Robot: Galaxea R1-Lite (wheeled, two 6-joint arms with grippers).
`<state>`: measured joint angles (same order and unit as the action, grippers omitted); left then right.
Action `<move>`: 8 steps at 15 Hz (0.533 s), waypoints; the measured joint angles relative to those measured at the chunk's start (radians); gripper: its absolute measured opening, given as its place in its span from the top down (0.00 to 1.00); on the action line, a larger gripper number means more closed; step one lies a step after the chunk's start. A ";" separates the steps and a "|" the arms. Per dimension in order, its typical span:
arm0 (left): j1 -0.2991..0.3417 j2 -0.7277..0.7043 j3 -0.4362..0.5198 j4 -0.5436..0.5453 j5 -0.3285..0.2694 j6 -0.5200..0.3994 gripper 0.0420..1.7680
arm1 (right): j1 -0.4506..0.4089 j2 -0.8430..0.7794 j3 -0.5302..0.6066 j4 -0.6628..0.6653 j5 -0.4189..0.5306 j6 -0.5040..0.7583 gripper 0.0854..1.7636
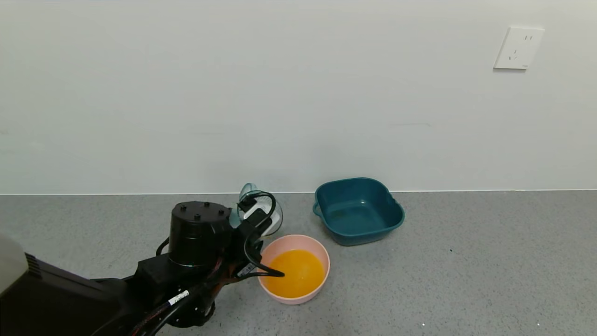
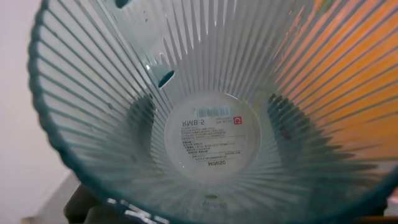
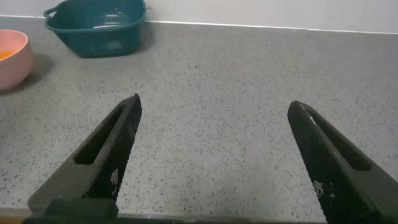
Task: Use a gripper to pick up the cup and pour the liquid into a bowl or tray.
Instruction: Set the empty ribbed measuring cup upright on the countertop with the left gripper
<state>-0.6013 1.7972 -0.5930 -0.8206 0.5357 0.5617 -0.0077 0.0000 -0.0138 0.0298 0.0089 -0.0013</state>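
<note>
My left gripper (image 1: 259, 220) is shut on the translucent blue-green ribbed cup (image 1: 248, 190). It holds the cup tipped on its side just behind the pink bowl (image 1: 322, 259). The orange liquid (image 1: 298, 275) lies in the bowl. The left wrist view looks straight into the cup (image 2: 205, 134). No liquid shows inside it, and a label shows through its bottom. Orange shows through the cup's wall (image 2: 354, 56). My right gripper (image 3: 214, 106) is open and empty above bare table, out of the head view. The bowl (image 3: 12, 62) shows far off in the right wrist view.
A dark teal basin (image 1: 359, 210) with side handles stands to the right of the bowl, near the wall; it also shows in the right wrist view (image 3: 96, 25). The grey speckled table (image 1: 466, 261) runs to a white wall with a socket (image 1: 518, 47).
</note>
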 joint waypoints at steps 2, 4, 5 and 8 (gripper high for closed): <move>0.016 -0.014 0.000 0.001 -0.002 -0.106 0.29 | 0.000 0.000 0.000 0.000 0.000 0.000 0.03; 0.068 -0.032 0.000 0.001 -0.021 -0.161 0.29 | 0.000 0.000 0.000 0.000 0.000 0.000 0.03; 0.099 -0.039 0.000 0.000 -0.066 -0.193 0.29 | 0.000 0.000 0.000 0.000 0.000 0.000 0.03; 0.195 -0.066 -0.003 0.001 -0.187 -0.309 0.29 | 0.000 0.000 0.000 0.000 0.000 0.000 0.03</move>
<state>-0.4060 1.7309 -0.5960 -0.8198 0.3483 0.2523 -0.0077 0.0000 -0.0138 0.0302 0.0089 -0.0013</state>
